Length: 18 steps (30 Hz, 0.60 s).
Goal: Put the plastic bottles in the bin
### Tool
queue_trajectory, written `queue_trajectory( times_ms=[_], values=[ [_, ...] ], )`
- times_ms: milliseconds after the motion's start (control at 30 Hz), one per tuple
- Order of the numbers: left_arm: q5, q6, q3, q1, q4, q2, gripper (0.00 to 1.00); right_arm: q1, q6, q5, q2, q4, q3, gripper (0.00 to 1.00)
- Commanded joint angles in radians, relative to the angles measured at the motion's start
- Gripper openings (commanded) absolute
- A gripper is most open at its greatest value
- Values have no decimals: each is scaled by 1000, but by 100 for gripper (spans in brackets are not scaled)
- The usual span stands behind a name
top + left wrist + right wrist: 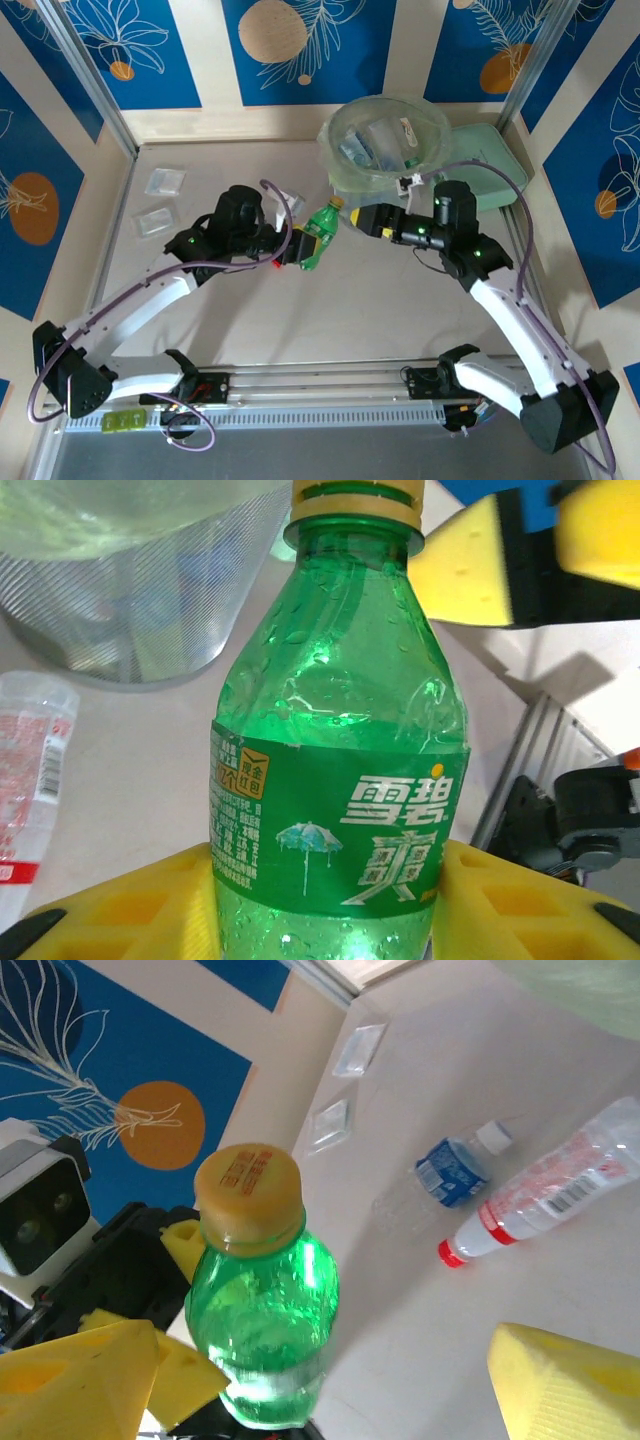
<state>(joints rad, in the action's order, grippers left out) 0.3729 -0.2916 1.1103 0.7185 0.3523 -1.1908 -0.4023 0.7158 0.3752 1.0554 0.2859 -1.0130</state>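
The green bottle [340, 780] is pinched at its label by the left gripper [325, 905] near the bin [365, 180]; its neck should be centred between the wide-spread right gripper [320, 1375] before being clamped.

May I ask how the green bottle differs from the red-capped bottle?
The green bottle is tinted green with a yellow cap; the red-capped bottle is clear. The left gripper holds the green bottle; the red-capped bottle lies on the table. Both are capped.
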Motion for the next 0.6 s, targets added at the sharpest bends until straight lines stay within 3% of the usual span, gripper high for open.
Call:
queue_trajectory(
  times_ms=[0, 100, 200, 433, 567],
  values=[
    [64, -24, -19, 12, -58, 45, 48, -47, 1, 25, 51, -48, -89, 84],
    [78, -23, -17, 12, -56, 53, 48, -80, -5, 10, 101, -55, -124, 80],
    [84, -17, -20, 11, -53, 62, 48, -104, -7, 0, 135, -65, -149, 69],
    [99, -9, -23, 11, -52, 86, 48, -139, -11, -35, 164, -60, -179, 20],
    [101, -11, -22, 11, -59, 98, 62, -142, -7, -48, 154, -57, -187, 7]
  ],
)
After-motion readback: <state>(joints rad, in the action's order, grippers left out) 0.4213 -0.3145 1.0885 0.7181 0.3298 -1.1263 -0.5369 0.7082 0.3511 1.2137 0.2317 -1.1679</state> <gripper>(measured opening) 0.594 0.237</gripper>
